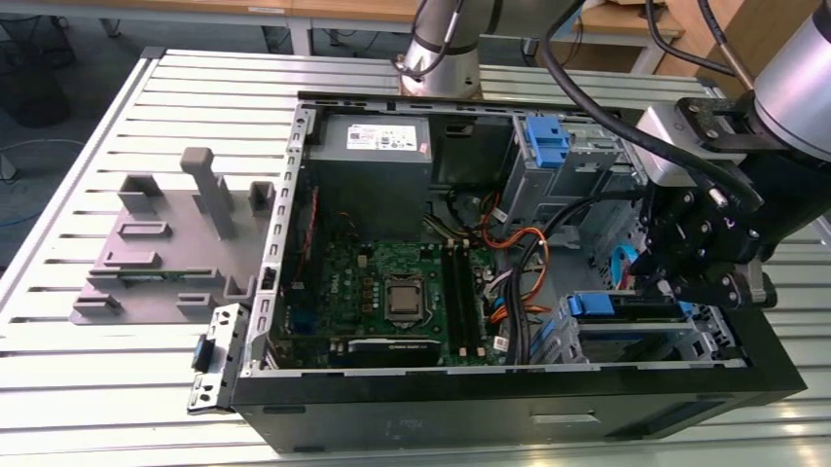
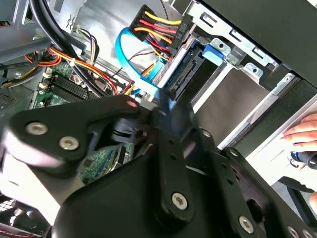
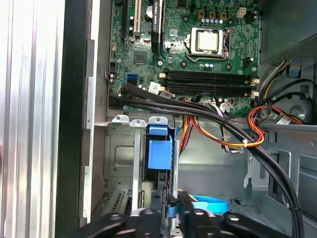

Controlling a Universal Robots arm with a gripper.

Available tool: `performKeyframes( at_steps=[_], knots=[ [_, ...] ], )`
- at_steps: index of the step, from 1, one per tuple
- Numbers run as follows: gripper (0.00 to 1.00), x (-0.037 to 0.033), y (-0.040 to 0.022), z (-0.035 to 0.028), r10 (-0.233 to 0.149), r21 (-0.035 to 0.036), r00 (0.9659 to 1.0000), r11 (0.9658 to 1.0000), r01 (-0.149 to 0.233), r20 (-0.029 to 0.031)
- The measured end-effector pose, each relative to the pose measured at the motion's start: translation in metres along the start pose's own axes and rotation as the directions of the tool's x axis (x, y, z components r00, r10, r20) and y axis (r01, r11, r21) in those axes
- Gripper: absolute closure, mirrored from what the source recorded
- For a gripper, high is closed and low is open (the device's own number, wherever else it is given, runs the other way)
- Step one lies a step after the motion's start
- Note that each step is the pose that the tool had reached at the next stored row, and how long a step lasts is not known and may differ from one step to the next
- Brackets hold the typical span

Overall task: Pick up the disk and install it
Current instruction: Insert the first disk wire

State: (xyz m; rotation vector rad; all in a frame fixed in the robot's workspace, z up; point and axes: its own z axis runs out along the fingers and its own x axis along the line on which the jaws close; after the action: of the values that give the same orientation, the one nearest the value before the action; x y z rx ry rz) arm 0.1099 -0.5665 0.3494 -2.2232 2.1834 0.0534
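Note:
The disk (image 1: pixel 630 308) sits on edge in the metal drive cage (image 1: pixel 649 341) at the near right corner of the open computer case, in the exterior view. My gripper (image 1: pixel 668 287) hangs directly over it. In the first wrist view the disk's blue carrier bracket (image 3: pixel 159 148) stands between the cage rails, and my gripper (image 3: pixel 172 208) is shut on the bracket's blue edge. In the second wrist view the disk's connector end (image 2: pixel 190 69) lies just beyond my gripper (image 2: pixel 163 111), whose black linkages hide much of the disk.
Orange, red and black cables (image 1: pixel 520 272) run between the motherboard (image 1: pixel 389 292) and the cage. A grey power supply (image 1: pixel 377 146) and a tall blue latch (image 1: pixel 548 136) sit at the case's far side. A grey fixture (image 1: pixel 169 243) stands on the slatted table. A person's hand (image 2: pixel 302 131) rests outside the case.

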Motion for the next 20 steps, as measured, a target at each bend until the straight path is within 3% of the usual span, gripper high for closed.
performKeyframes(
  at_steps=[4, 20],
  knots=[
    [0.84, 0.0000, 0.0000, 0.0000, 0.000, 0.0000, 1.0000, 1.0000, 0.000, 0.0000],
    [0.84, 0.0037, -0.0007, 0.0020, 0.014, 0.0006, 0.9999, 0.9999, -0.014, 0.0000]
  ],
)
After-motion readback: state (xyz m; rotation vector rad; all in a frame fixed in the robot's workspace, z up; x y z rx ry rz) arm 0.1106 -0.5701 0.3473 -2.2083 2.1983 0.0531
